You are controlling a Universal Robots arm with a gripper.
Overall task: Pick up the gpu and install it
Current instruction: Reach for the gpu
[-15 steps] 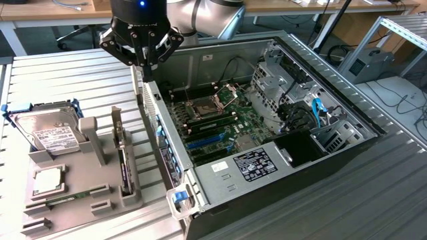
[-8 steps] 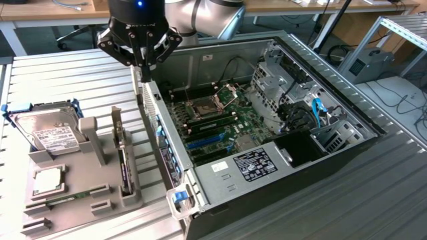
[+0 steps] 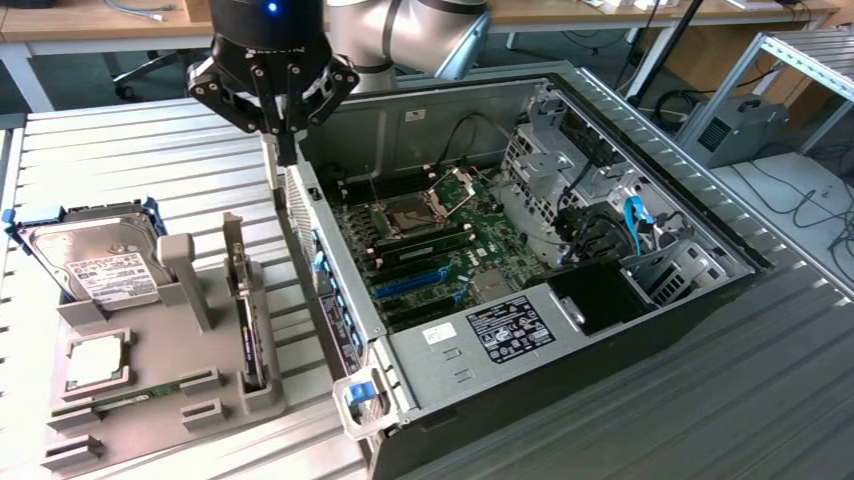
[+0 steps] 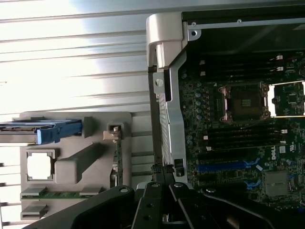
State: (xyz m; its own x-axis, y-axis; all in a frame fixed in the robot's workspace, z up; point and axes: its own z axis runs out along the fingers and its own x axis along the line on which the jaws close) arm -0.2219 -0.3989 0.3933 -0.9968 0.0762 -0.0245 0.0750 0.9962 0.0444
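Black gripper (image 3: 283, 158) at upper left, fingers clenched on nothing, over the wall of the open grey computer case (image 3: 441, 440). Green gpu card (image 3: 247, 310) stands edge-on in the grey holder tray (image 3: 147, 400), lower left. Risks: a descent here likely clips the case wall, and clenched fingers could knock the card over.

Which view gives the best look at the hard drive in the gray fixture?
The exterior view: the hard drive stands in the gray fixture with its white-labelled face toward the camera. The wrist view catches it edge-on, a thin slab with its blue rail showing, label hidden.
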